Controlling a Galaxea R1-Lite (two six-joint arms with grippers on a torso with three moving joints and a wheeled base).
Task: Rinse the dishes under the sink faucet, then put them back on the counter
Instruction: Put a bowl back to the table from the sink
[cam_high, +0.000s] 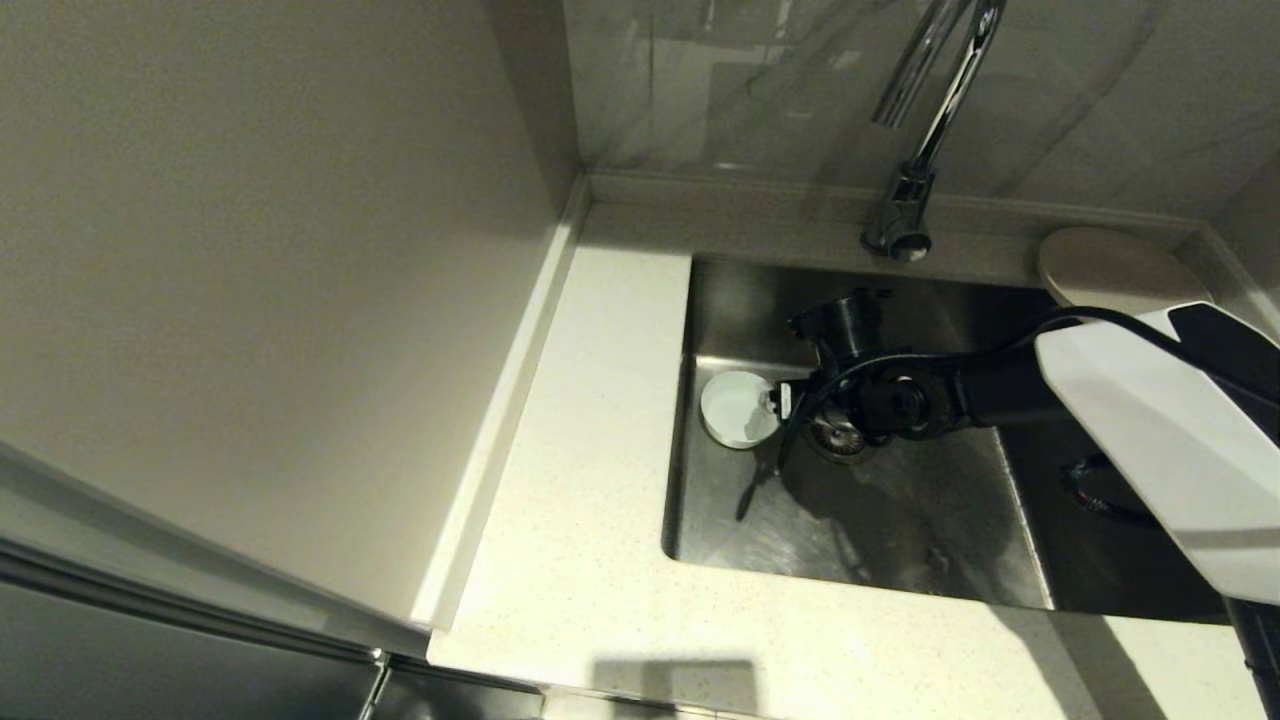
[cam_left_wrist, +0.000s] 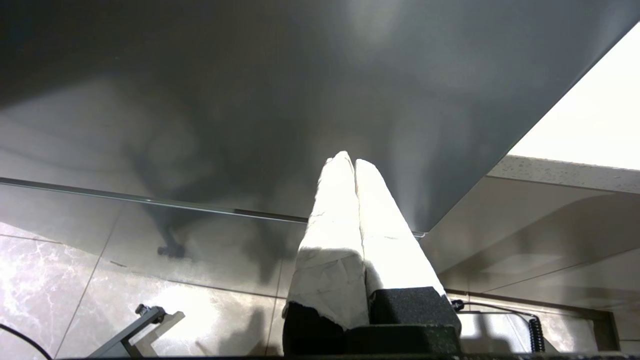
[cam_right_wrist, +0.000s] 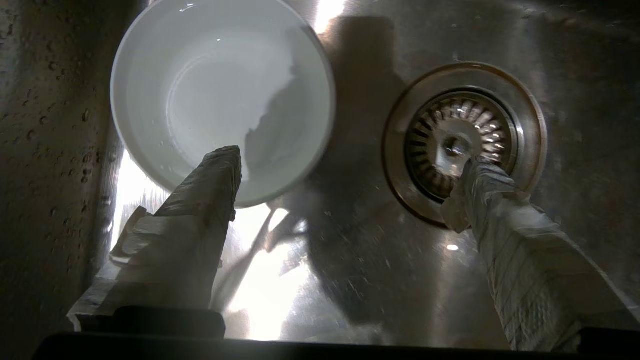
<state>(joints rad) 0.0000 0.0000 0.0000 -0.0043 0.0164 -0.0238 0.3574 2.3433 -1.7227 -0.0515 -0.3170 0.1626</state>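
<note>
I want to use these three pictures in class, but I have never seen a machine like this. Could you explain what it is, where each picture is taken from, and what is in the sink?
It is a two-armed robot at a kitchen sink. One picture looks down from a camera on its head; the other two come from cameras on its wrists.

The right gripper hangs open inside the sink, holding nothing, above a small white bowl beside the drain strainer. The left gripper is shut and parked away from the sink.

A beige plate lies on the counter near the faucet.

Right tool (cam_high: 778, 402) reaches into the sink (cam_high: 880, 540), beside the white bowl (cam_high: 735, 408)
</note>
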